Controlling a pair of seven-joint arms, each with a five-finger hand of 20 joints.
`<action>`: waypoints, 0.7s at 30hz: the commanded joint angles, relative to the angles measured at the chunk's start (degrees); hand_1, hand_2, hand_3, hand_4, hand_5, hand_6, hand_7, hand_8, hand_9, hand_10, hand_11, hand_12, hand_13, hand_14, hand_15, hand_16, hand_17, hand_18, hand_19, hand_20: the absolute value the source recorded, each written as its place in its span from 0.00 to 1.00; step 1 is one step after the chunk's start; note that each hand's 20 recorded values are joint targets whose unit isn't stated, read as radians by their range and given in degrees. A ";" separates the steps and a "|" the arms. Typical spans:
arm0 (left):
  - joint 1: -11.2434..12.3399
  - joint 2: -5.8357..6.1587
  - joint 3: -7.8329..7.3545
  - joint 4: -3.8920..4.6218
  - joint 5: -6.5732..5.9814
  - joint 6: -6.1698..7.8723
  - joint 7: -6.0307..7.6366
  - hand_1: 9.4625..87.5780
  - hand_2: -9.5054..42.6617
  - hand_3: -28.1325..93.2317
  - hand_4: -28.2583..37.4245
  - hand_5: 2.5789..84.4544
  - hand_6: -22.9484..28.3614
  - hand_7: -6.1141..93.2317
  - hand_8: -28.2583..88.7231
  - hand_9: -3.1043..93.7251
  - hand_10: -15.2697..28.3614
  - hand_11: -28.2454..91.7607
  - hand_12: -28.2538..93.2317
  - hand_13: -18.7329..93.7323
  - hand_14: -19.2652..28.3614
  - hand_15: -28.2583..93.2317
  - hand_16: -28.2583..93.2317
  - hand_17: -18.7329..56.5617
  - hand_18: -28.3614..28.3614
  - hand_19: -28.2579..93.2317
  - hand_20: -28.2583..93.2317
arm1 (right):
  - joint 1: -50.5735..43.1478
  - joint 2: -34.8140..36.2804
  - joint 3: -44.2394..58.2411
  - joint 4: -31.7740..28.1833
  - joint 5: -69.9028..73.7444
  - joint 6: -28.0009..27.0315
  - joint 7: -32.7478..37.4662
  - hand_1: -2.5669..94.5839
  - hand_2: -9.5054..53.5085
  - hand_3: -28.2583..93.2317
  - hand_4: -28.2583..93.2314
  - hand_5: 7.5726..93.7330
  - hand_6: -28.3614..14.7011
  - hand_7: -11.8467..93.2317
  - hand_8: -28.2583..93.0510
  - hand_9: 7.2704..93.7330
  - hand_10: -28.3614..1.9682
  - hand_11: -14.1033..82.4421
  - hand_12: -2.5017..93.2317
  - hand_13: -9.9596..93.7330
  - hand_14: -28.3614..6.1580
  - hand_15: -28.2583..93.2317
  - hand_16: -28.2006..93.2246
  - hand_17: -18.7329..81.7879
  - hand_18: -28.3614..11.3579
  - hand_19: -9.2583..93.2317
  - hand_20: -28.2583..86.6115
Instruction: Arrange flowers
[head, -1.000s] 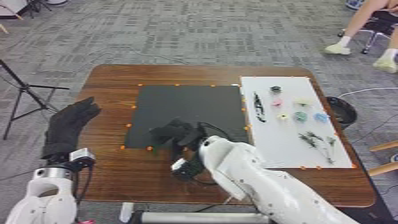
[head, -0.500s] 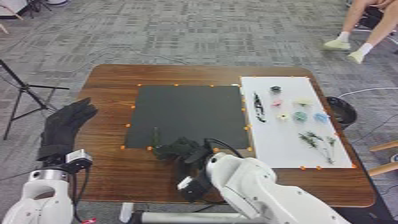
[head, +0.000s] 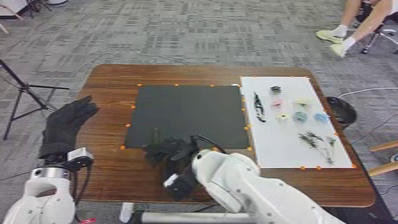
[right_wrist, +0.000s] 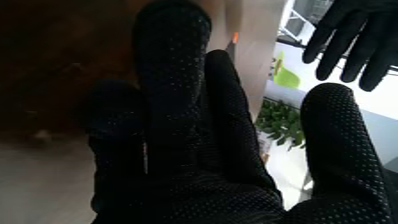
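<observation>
Grey patterned carpet (head: 195, 35) covers the floor around a brown wooden desk (head: 107, 170); a black tripod (head: 27, 87) stands beyond its left side. On the desk, a black sheet (head: 187, 110) lies to the left of a white sheet (head: 275, 145), and a dark bin (head: 341, 111) stands beyond the right side. The white sheet carries green sprigs (head: 313, 140) and flowers: pale yellow (head: 283, 117), pink (head: 276, 102), cream (head: 303, 101), teal (head: 300, 116), blue (head: 322, 118) and dark (head: 275, 89).

The right hand (head: 169, 151) is at the black sheet's near edge, its fingers (right_wrist: 169, 80) extended and partly spread. A thin green stem (head: 156, 134) lies on the black sheet by it; whether they touch, I cannot tell. The left hand (head: 69, 122) is beside the sheet, fingers straight.

Compared with one second ago, the right hand has drawn back towards the robot, and the stem has come into sight. The flowers have stayed put.
</observation>
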 joint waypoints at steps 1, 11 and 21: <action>-0.31 -0.67 0.47 0.43 -0.15 -0.24 0.32 0.16 0.26 0.81 0.00 0.59 0.52 0.19 0.18 0.54 0.70 0.40 0.33 0.50 0.80 0.43 0.23 0.34 0.73 0.33 0.40 | 1.43 -2.19 0.69 4.30 -1.93 -0.14 -1.40 0.28 0.34 0.67 0.17 0.61 0.50 0.17 0.19 0.60 0.40 0.22 0.12 0.94 0.58 0.58 0.49 0.67 0.22 0.95 0.62; -0.94 -0.74 0.99 0.76 -0.24 -0.47 0.57 0.16 0.26 0.81 0.00 0.59 0.52 0.19 0.18 0.54 0.70 0.40 0.33 0.50 0.80 0.43 0.23 0.34 0.73 0.33 0.40 | 2.14 -3.05 1.04 5.52 -2.02 -0.62 -2.22 0.28 0.34 0.67 0.16 0.61 0.50 0.17 0.18 0.60 0.42 0.22 0.12 0.94 0.59 0.58 0.49 0.67 0.23 0.94 0.62; -0.13 -0.18 0.01 0.04 -0.24 -0.17 0.26 0.16 0.26 0.81 0.00 0.59 0.52 0.19 0.18 0.54 0.70 0.40 0.33 0.50 0.80 0.43 0.23 0.34 0.73 0.33 0.40 | -0.79 1.58 0.59 -0.53 1.32 -1.08 -0.56 0.28 0.35 0.67 0.16 0.61 0.51 0.17 0.19 0.61 0.42 0.22 0.12 0.94 0.59 0.58 0.49 0.67 0.23 0.94 0.62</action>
